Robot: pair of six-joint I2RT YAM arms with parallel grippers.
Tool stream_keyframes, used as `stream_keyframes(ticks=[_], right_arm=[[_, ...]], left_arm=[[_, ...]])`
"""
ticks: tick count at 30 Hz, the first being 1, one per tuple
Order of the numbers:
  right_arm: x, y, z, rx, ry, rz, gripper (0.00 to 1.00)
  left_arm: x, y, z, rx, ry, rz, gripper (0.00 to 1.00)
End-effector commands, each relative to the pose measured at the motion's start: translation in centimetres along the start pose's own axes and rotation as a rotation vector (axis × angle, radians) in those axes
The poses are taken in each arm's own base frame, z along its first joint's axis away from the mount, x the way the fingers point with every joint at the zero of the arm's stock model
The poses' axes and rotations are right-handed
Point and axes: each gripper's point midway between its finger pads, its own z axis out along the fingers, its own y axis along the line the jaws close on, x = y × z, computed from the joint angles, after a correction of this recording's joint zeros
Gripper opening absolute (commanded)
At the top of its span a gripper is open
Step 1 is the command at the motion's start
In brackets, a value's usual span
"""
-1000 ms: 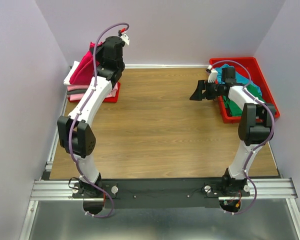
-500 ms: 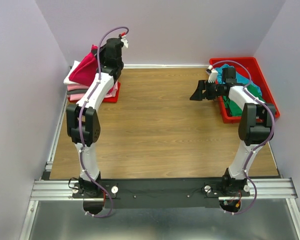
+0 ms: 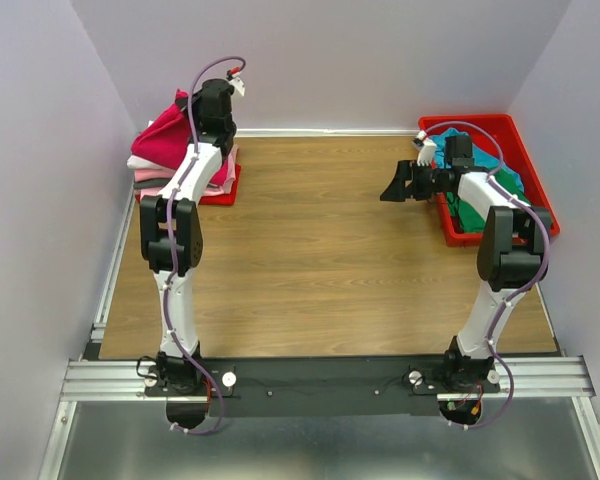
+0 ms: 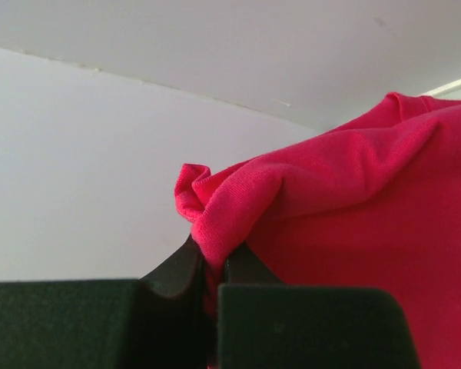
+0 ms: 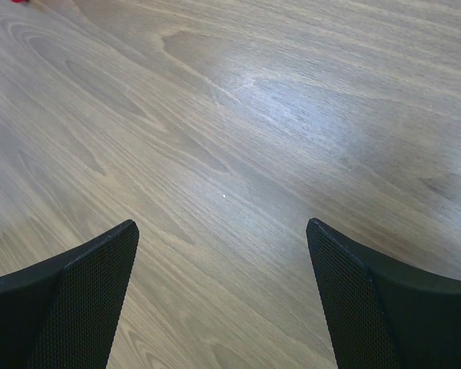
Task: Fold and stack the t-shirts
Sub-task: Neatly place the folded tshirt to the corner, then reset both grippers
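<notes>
**Setting the crimson shirt point(image 3: 165, 140) on the far-left stack point(image 3: 148, 175)**

Looks like the stacking step. At the left gripper point(image 4: 213, 257): clenched tight on a bunched fold of the crimson shirt, held up at the far left over the stack of folded shirts on the left tray point(image 3: 223, 192). Hard to tell whether hanging free or already resting on the pile.

Next, most likely: lower onto the top of the stack, square with the layers beneath, then let go and draw back. Calls for a gentle release and a clean retreat, so as not to drag the cloth along or topple the pile.

At the right gripper point(image 3: 398, 184): spread wide, grasping nothing, over bare table point(image 5: 238, 115) at the far right, just beside the right tray point(image 3: 510, 128). Heaped in that tray, unfolded: more shirts point(image 3: 477, 200), teal and green. So, far from finished.

As for the crimson shirt: bright pink-red, soft and matte, rumpled into rounded folds near the pinch, with a rolled edge curling just above the fingertips. No label in sight.
</notes>
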Motion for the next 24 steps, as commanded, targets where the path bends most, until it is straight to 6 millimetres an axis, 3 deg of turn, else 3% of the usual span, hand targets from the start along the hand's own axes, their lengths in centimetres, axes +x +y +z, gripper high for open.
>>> stream_keyframes(ticks=[1,4,5,6,7,8,10,11,12,13,15,17,18,19,20,23,24], right_arm=[[0.2,0.5,-0.8,-0.024,0.0,0.017,0.96],[0.3,0.6,-0.7,-0.032,0.001,0.022,0.96],[0.3,0.6,-0.7,-0.032,0.002,0.026,0.96],[0.2,0.8,-0.7,-0.038,0.0,0.024,0.96],[0.3,0.8,-0.7,-0.041,0.002,0.026,0.96],[0.2,0.8,-0.7,-0.041,-0.002,0.023,0.96],[0.2,0.8,-0.7,-0.041,-0.001,0.024,0.96],[0.2,0.8,-0.7,-0.04,0.0,0.024,0.96],[0.2,0.7,-0.7,-0.037,-0.001,0.023,0.96],[0.1,0.7,-0.8,-0.032,-0.002,0.02,0.96],[0.1,0.7,-0.9,-0.024,-0.004,0.017,0.96],[-0.1,0.7,-1.1,-0.018,-0.007,0.009,0.96],[-0.2,0.6,-1.1,-0.011,-0.01,0.005,0.96],[-0.3,0.6,-1.2,-0.008,-0.013,-0.002,0.96],[-0.4,0.6,-1.3,-0.006,-0.014,-0.004,0.96],[-0.4,0.5,-1.5,0.004,-0.016,-0.037,0.96],[-0.6,0.4,-1.7,0.018,-0.019,-0.052,0.96]], left_arm=[[-0.4,1.8,2.3,-0.054,-0.055,-0.066,0.0],[1.6,1.0,4.4,-0.054,-0.025,-0.083,0.0],[2.5,-0.1,5.1,-0.046,-0.01,-0.113,0.0],[3.9,0.3,5.7,-0.088,0.015,-0.161,0.06],[4.6,0.7,5.9,-0.131,0.038,-0.212,0.69],[5.0,0.8,6.0,-0.17,0.055,-0.259,0.96],[4.3,3.3,5.6,-0.269,0.039,-0.447,0.97],[3.3,4.5,5.4,-0.263,0.008,-0.506,0.98],[2.7,4.5,5.4,-0.212,-0.005,-0.518,0.98],[0.8,5.9,5.3,-0.193,-0.077,-0.648,0.98],[-0.1,8.4,4.7,-0.165,-0.12,-0.725,0.98],[-0.7,12.2,3.2,-0.204,-0.156,-0.811,0.98],[-1.5,12.5,2.6,-0.154,-0.176,-0.813,0.98],[-0.9,14.4,2.4,-0.16,-0.189,-0.838,0.98],[-1.7,17.3,0.6,-0.169,-0.243,-0.939,0.98],[-3.3,18.0,-1.9,0.017,-0.33,-1.038,0.98],[-4.3,18.1,-4.1,0.122,-0.385,-1.046,0.97]])
